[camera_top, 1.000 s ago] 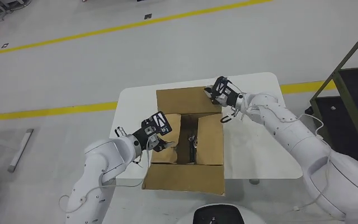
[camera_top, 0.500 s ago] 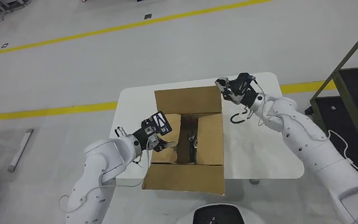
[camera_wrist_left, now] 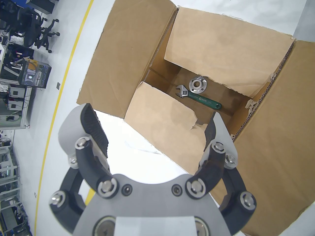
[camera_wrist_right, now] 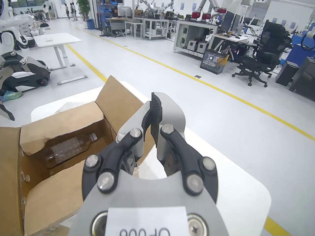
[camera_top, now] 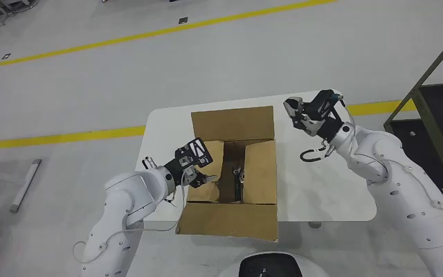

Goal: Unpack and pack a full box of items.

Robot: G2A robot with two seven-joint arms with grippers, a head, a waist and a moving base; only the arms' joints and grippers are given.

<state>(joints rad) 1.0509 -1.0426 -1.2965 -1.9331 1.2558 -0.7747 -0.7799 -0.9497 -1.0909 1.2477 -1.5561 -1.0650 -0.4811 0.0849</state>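
Jaws spread on the left — box (camera_wrist_left: 221, 55) just ahead.

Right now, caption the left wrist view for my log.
Open left claw near open box; wrench and flange lie inside.

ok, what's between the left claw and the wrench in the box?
The box's torn inner flap, in the left wrist view: it sits between the open left claw and the green-handled wrench.
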